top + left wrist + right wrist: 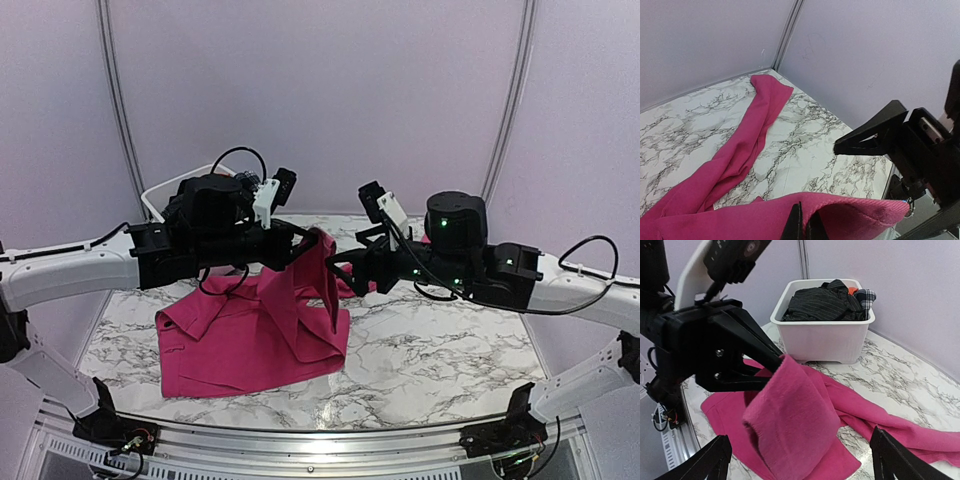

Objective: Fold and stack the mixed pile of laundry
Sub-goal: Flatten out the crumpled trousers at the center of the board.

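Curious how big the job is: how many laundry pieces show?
4: pink cloth on table; black striped shirt, orange scrap and plaid piece in the tub. Others may hide underneath.

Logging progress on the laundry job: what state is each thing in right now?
Pink cloth: partly lifted, rest crumpled on the table.
Left fingers: shut on the pink cloth.
Right fingers: open, near the raised fold.
White tub: upright, full.
Black striped shirt: bunched in the tub.
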`<action>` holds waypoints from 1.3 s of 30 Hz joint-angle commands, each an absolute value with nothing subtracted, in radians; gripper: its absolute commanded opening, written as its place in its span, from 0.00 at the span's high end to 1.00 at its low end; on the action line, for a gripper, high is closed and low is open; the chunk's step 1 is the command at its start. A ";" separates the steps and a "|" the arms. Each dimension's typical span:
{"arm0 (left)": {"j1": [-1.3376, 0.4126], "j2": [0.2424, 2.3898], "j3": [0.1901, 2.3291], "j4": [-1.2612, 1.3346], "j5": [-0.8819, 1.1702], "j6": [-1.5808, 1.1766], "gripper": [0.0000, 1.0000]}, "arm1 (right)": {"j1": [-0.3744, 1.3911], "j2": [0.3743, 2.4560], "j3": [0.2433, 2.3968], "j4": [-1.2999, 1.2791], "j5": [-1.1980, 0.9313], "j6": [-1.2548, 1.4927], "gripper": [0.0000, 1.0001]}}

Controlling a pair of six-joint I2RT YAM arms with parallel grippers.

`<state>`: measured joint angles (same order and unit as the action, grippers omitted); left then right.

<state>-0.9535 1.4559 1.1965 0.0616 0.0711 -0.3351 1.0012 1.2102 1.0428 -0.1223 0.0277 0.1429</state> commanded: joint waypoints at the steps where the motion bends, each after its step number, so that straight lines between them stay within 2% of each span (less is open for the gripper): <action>1: -0.939 1.467 1.232 0.084 0.117 -0.380 1.00 | 1.008 1.277 1.069 -0.072 0.095 0.109 0.10; 6: -0.937 1.474 1.244 0.088 0.127 -0.393 1.00 | 1.007 1.308 1.073 -0.063 0.231 0.140 0.24; 7: -0.938 1.475 1.245 0.088 0.127 -0.397 1.00 | 1.006 1.312 1.077 -0.063 0.247 0.138 0.29; 8: -0.937 1.476 1.247 0.090 0.130 -0.400 1.00 | 1.006 1.315 1.087 -0.072 0.266 0.137 0.39; 9: -0.937 1.478 1.247 0.091 0.131 -0.405 1.00 | 1.007 1.316 1.098 -0.081 0.281 0.138 0.54; 10: -0.937 1.478 1.248 0.091 0.130 -0.410 1.00 | 1.006 1.313 1.107 -0.090 0.287 0.136 0.73; 11: -0.936 1.478 1.248 0.088 0.126 -0.415 1.00 | 1.005 1.307 1.115 -0.097 0.291 0.137 0.97; 12: -0.936 1.475 1.249 0.080 0.113 -0.420 1.00 | 1.005 1.298 1.125 -0.111 0.308 0.147 1.00; 14: -0.936 1.458 1.247 0.027 0.021 -0.439 0.72 | 1.003 1.267 1.151 -0.150 0.348 0.155 1.00; 15: -0.933 1.439 1.234 0.005 -0.066 -0.455 0.50 | 1.003 1.247 1.169 -0.182 0.381 0.164 1.00; 16: -0.929 1.415 1.212 -0.042 -0.140 -0.472 0.24 | 1.002 1.225 1.187 -0.215 0.424 0.171 1.00; 17: -0.920 1.380 1.180 -0.077 -0.207 -0.494 0.10 | 1.000 1.200 1.202 -0.249 0.462 0.175 1.00; 18: -0.906 1.345 1.144 -0.114 -0.269 -0.525 0.05 | 0.997 1.172 1.213 -0.278 0.501 0.182 1.00; 21: -0.851 1.225 1.032 -0.235 -0.362 -0.615 0.04 | 0.969 1.095 1.241 -0.405 0.603 0.232 1.00; 25: -0.807 1.147 0.899 -0.377 -0.375 -0.695 0.05 | 0.913 1.020 1.263 -0.628 0.703 0.348 1.00; 32: -0.749 1.161 0.725 -0.450 -0.260 -0.856 0.20 | 0.867 0.958 1.324 -0.971 0.794 0.531 1.00; 39: -0.625 1.256 0.608 -0.448 -0.221 -0.940 0.36 | 0.858 0.978 1.509 -1.304 0.918 0.728 1.00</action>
<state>-0.6952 1.2198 0.6506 -0.4088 -0.2508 -0.8711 0.8688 0.9756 1.3762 -1.0542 0.7841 0.5510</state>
